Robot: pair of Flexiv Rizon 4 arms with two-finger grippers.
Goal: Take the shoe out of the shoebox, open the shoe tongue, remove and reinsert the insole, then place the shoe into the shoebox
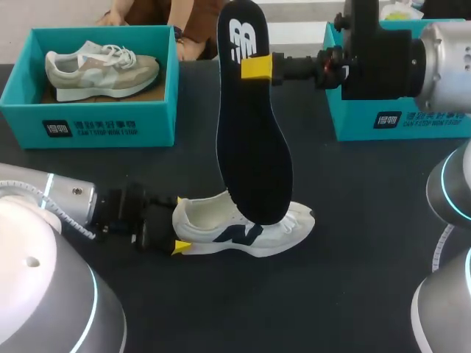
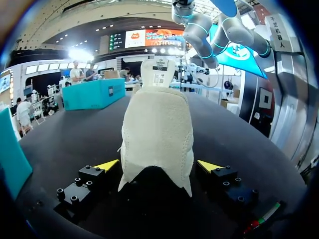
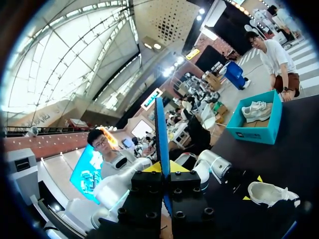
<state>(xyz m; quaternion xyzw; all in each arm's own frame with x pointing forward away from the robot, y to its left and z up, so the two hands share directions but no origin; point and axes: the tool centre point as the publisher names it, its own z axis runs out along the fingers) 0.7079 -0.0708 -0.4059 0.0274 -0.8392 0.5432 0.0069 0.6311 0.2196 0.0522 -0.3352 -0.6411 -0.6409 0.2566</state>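
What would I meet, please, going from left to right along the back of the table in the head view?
A teal shoebox with a beige shoe inside → black insole held up in the air by the right gripper → second teal shoebox.

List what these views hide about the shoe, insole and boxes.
- Head view: the insole is held in front of the shoe, hiding its tongue.
- Left wrist view: the shoe's heel hides its toe.
- Head view: the right arm covers part of the right shoebox; its inside is unseen.
- Right wrist view: the insole is edge-on in the right gripper; its faces are hidden.
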